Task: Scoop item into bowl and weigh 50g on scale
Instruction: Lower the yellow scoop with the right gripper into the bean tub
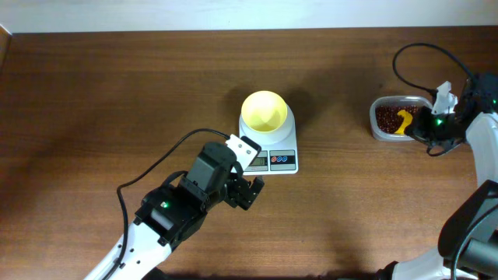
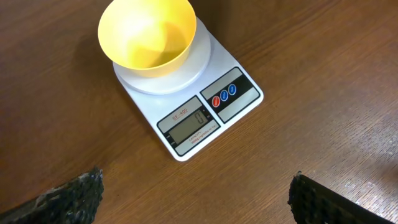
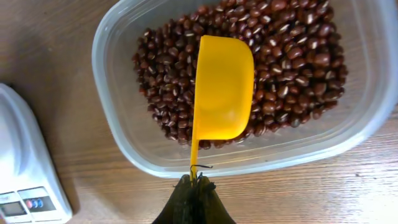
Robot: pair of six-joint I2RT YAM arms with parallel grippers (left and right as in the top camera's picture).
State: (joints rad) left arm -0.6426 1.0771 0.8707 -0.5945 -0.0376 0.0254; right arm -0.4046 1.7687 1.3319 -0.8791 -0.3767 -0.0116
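- So, bowl (image 2: 147,37) sits empty on the scale (image 2: 193,118), reading 0.
- Right tool (image 3: 194,186) clamped on the scoop (image 3: 222,87) over the beans (image 3: 292,56); left tool (image 2: 196,199) wide apart.
- Scooping, weighing not done yet.

Glossy plastic bowl (image 2: 147,37) and scoop (image 3: 224,87), smooth plastic scale (image 2: 193,68), clear plastic tub (image 3: 115,118), shiny beans (image 3: 292,56), wood-grain table (image 2: 323,62).

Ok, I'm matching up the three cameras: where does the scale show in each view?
Overhead: the scale sits at centre, with the bowl on top.
Left wrist: the scale is upper middle, its display facing the camera.
Right wrist: only a corner of the scale, at the lower left edge.
Shared landmark: the red and blue buttons on its front panel, seen in all three.
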